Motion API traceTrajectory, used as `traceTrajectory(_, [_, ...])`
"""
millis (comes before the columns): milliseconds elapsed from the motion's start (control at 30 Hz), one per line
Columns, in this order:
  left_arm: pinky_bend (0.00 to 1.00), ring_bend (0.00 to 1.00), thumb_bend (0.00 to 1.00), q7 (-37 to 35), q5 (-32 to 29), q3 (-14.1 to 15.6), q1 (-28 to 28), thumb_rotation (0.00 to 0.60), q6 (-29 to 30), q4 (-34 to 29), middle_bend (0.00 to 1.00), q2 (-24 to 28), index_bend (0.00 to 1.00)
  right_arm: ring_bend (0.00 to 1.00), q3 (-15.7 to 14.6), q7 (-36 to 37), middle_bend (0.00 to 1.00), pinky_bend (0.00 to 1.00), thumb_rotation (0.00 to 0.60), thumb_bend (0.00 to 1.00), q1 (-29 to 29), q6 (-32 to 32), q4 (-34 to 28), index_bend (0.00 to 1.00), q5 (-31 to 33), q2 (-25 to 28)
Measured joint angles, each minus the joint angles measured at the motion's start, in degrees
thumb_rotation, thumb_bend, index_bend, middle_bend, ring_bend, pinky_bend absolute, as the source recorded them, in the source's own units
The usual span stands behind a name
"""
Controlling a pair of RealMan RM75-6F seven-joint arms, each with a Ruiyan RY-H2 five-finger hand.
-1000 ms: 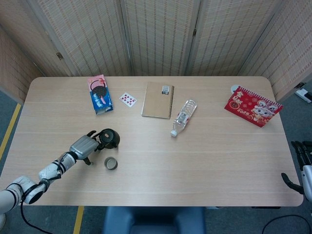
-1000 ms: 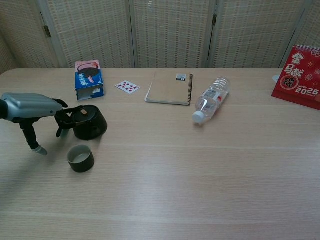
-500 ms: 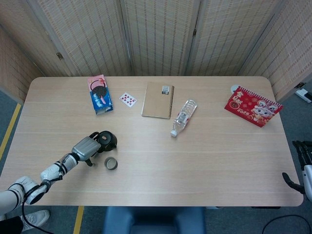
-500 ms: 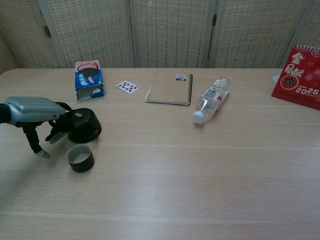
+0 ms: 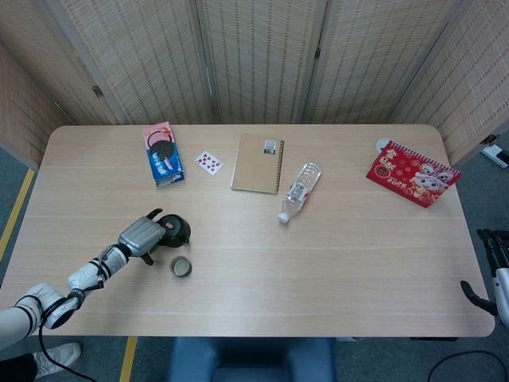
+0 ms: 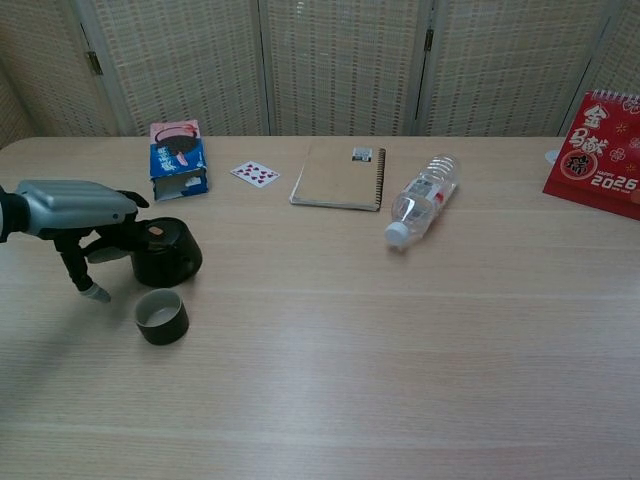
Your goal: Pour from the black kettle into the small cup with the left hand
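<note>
Chest view showed the black kettle (image 6: 165, 256) upright on the table (image 6: 400, 330), just behind the small cup (image 6: 162, 316), which stood upright and apart from it. The left hand (image 6: 78, 215) was at the kettle's handle side, fingers reaching around the handle; whether the grasp was closed could not be told. Judged from this, the kettle was not yet lifted, so tilting and pouring remained. Farther back lay a cookie packet (image 5: 161, 153), a playing card (image 5: 208, 162), a spiral notebook (image 5: 258, 163), a water bottle (image 5: 299, 191) and a red calendar (image 5: 412, 173). The right hand (image 5: 491, 270) hung at the table's edge, idle, its state unclear.
</note>
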Motion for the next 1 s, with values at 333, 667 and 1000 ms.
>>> traceTrajectory(333, [0.0, 0.85, 0.16, -0.62, -1.0, -1.17, -0.38, 0.6, 0.21, -0.14, 1.0, 0.07, 0.98, 0.25, -0.17, 0.0, 0.12, 0.0, 0.6, 0.29, -0.17, -0.02, 0.07, 0.03, 0.09, -0.14])
traceTrajectory(667, [0.17, 0.86, 0.16, 0.54, -3.0, -2.62, -0.63, 0.6, -0.3, -0.04, 1.0, -0.04, 0.98, 0.25, -0.19, 0.39, 0.12, 0.0, 0.6, 0.29, -0.47, 0.28, 0.37, 0.03, 0.21, -0.22])
traceTrajectory(1000, [0.42, 0.88, 0.16, 2.42, -3.98, -3.39, -0.65, 0.6, -0.1, -0.45, 1.0, -0.16, 0.99, 0.25, -0.19, 0.68, 0.12, 0.0, 0.6, 0.29, -0.49, 0.14, 0.71, 0.03, 0.28, -0.29])
